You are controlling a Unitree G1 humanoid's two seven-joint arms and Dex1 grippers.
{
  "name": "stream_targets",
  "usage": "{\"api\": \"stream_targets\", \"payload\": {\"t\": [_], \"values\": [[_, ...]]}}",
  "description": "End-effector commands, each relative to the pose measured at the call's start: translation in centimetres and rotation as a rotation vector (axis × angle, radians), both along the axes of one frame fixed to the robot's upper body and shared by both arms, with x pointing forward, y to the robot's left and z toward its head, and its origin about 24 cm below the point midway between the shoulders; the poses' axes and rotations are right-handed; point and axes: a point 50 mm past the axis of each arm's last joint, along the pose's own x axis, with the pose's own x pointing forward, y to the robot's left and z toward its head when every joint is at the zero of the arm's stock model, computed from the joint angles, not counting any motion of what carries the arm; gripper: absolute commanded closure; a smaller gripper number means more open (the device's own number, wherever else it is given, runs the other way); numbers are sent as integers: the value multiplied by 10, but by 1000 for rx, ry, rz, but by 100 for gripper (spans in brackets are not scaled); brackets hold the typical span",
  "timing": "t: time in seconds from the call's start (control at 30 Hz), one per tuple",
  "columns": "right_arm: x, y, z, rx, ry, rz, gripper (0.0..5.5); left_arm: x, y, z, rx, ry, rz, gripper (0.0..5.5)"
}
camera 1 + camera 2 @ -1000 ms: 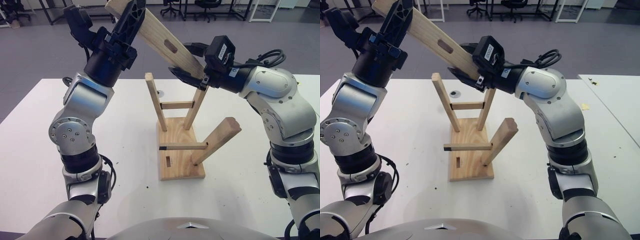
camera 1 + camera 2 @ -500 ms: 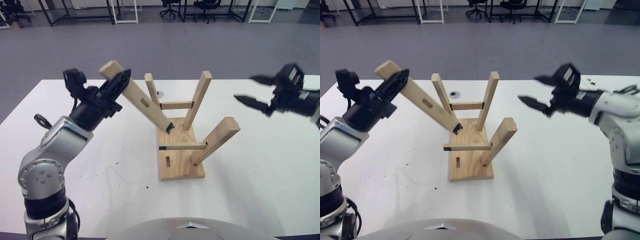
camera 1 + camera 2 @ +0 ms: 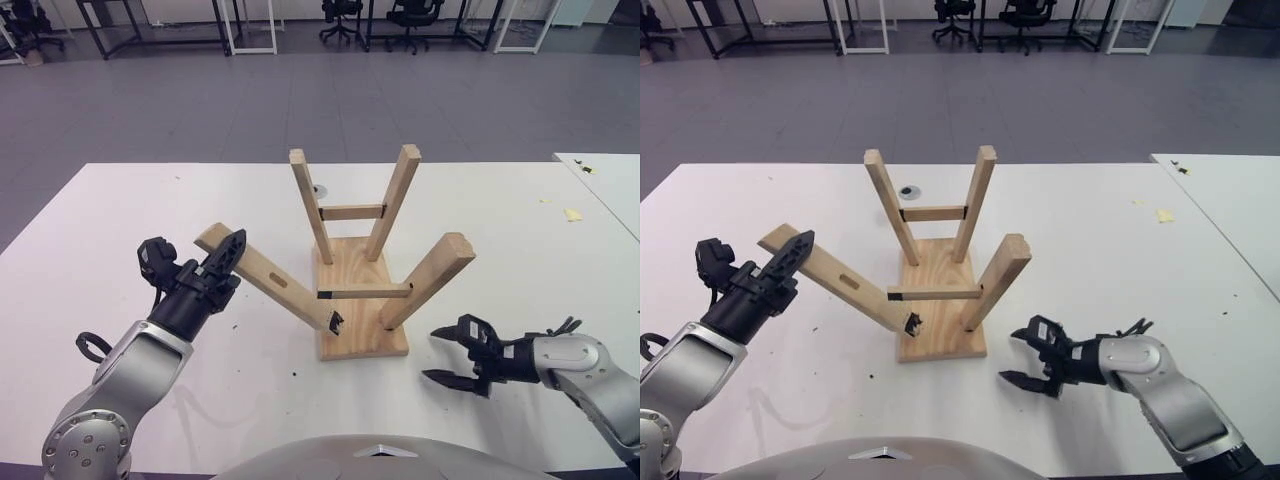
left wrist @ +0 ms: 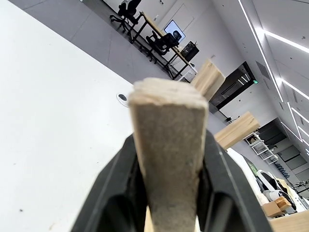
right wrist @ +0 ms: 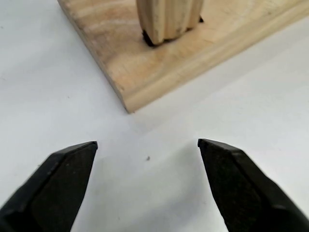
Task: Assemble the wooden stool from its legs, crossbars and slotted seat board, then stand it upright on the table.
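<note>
Left gripper clamped on loose leg; leg tilted, lower end at seat board left edge (three other legs standing in board). Right gripper fingers spread, low over table, right of board.

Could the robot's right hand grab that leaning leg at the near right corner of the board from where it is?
Probably yes. The right hand is open and empty, low over the table beside the seat board, and nothing lies between it and the leaning leg.
</note>
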Motion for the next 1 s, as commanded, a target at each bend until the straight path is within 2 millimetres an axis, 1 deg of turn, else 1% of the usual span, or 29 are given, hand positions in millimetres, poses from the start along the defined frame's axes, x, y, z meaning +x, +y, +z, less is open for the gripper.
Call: {"api": "stream_targets", "payload": {"t": [0.03, 0.07, 0.13, 0.2, 0.23, 0.33, 0.47, 0.63, 0.77, 0.83, 1.0], "values": [[18, 12, -8, 13, -55, -91, 160, 6, 0, -7, 44, 17, 49, 448], [22, 15, -12, 18, -66, -137, 160, 6, -2, -10, 51, 25, 64, 448], [24, 23, -19, 30, -79, -172, 160, 7, -6, -15, 61, 36, 96, 448], [25, 33, -19, 75, -76, -178, 160, 8, -9, -16, 66, 34, 124, 448], [27, 38, -19, 88, -81, -181, 160, 9, -9, -17, 96, 26, 140, 448], [32, 49, -16, 141, -90, -174, 160, 16, -8, -12, 213, -26, 182, 448], [32, 55, -10, 189, -78, -135, 160, 16, -18, -6, 284, -74, 195, 448], [33, 61, -9, 207, -76, -128, 160, 18, -21, 2, 369, -108, 203, 448], [33, 68, -4, 226, -87, -98, 160, 17, -30, -3, 387, -54, 229, 448], [33, 68, 0, 224, -97, -95, 160, 13, -40, -9, 430, -30, 205, 448], [42, 63, 10, 210, -136, -109, 160, 1, -66, -34, 564, 25, 85, 448]]}}
